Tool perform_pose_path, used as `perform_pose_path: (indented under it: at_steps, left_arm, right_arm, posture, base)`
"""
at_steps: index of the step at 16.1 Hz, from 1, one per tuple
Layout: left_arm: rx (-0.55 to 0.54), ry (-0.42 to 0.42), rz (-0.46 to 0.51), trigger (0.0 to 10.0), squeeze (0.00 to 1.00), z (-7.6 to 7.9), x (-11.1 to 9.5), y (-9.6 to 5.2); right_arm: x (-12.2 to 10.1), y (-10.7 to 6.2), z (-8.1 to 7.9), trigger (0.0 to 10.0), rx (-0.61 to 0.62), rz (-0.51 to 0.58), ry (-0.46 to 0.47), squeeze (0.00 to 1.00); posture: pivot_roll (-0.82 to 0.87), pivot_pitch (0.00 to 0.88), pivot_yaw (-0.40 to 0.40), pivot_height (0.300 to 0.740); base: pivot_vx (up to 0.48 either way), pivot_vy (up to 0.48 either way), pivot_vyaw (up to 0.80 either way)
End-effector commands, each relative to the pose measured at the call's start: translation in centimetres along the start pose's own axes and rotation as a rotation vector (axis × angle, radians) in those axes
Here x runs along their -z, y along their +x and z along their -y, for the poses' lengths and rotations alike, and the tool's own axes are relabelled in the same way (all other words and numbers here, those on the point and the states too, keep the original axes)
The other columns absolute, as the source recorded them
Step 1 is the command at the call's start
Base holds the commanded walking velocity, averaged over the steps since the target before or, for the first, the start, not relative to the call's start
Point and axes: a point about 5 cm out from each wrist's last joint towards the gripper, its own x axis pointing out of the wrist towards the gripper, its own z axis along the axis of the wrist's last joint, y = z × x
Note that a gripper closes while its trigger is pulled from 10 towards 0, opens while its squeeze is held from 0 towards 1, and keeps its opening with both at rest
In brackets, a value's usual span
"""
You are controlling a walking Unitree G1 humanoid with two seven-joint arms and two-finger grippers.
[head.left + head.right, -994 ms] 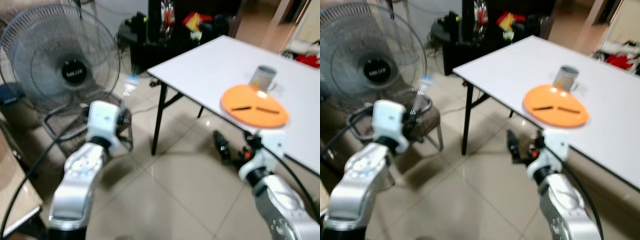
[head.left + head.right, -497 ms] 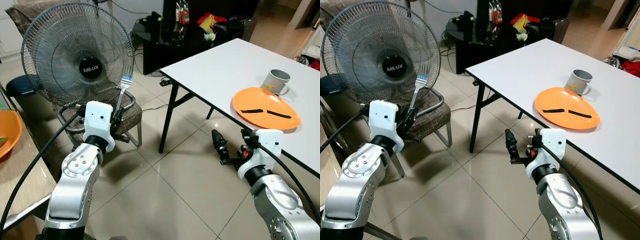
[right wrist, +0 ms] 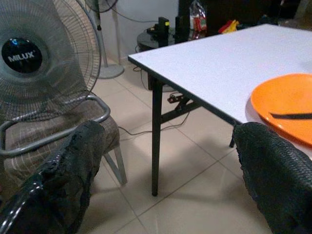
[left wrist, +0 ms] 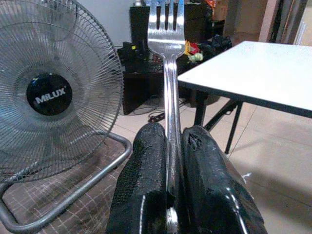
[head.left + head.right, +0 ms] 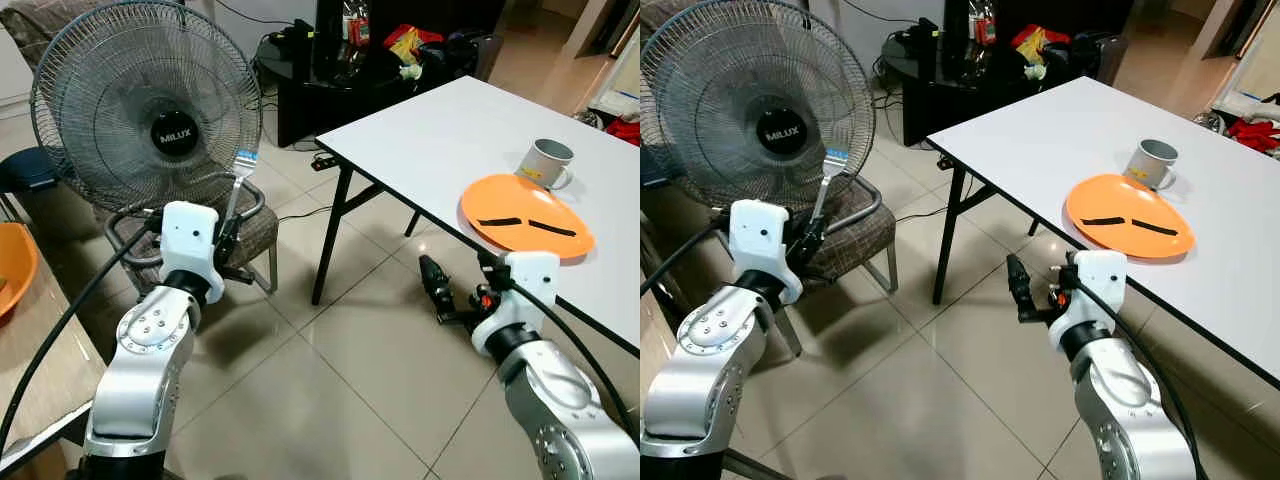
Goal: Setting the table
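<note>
Room: tiled floor in a home, with a white folding table ahead on the robot's right and a dark cabinet cluttered with small items behind it.
Left gripper: fingers closed tight on the handle of a silver fork, which stands upright with its tines at the top, held over the floor in front of the chair.
Fork position: well apart from the table, on the robot's left, its tines seen against the fan's grille.
Right gripper: fingers spread wide with nothing between them, held a little above table height beside the table's near edge.
Table: an orange plate lies near the near edge with two dark strips on it; a grey mug stands just behind the plate.
Fan: a large standing fan with a wire grille and a black hub marked MILUX, on a chair with a metal frame and a checked seat.
Left edge: part of an orange bowl on a wooden surface, cut off by the frame.
Hard to make out: the items on the cabinet are too small to identify; red cloth at the far right edge is cut off; the fork's lower handle is hidden between the fingers.
</note>
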Motion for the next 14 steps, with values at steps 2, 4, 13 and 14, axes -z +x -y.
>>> perform_pose_path:
  at_steps: [2,4,13,14]
  left_arm:
    - [-0.001,0.003,0.001,10.0,0.00,-0.06,-0.28,-0.01]
    - [-0.001,0.003,0.002,10.0,0.00,-0.06,-0.30,0.00]
    - [0.008,0.026,-0.013,10.0,0.00,-0.77,-0.20,0.36]
    - [0.017,0.035,-0.012,10.0,0.00,-0.89,-0.32,0.48]
  right_arm:
    - [0.12,0.11,0.31,10.0,0.007,-0.012,-0.007,0.00]
    - [0.13,0.14,0.32,10.0,0.007,-0.012,-0.008,0.00]
    - [0.79,0.16,0.76,10.0,0.044,0.031,-0.063,0.00]
    - [0.96,0.14,0.76,10.0,0.055,0.033,-0.057,0.00]
  posture:
    - [0.02,0.000,-0.078,0.740]
    - [0.02,0.000,-0.079,0.740]
    - [0.03,0.000,-0.038,0.740]
    - [0.03,0.000,-0.026,0.740]
  base:
    - [0.124,0.000,-0.73]
    - [0.251,0.000,-0.78]
    - [0.281,0.000,0.00]
    - [0.289,0.000,0.00]
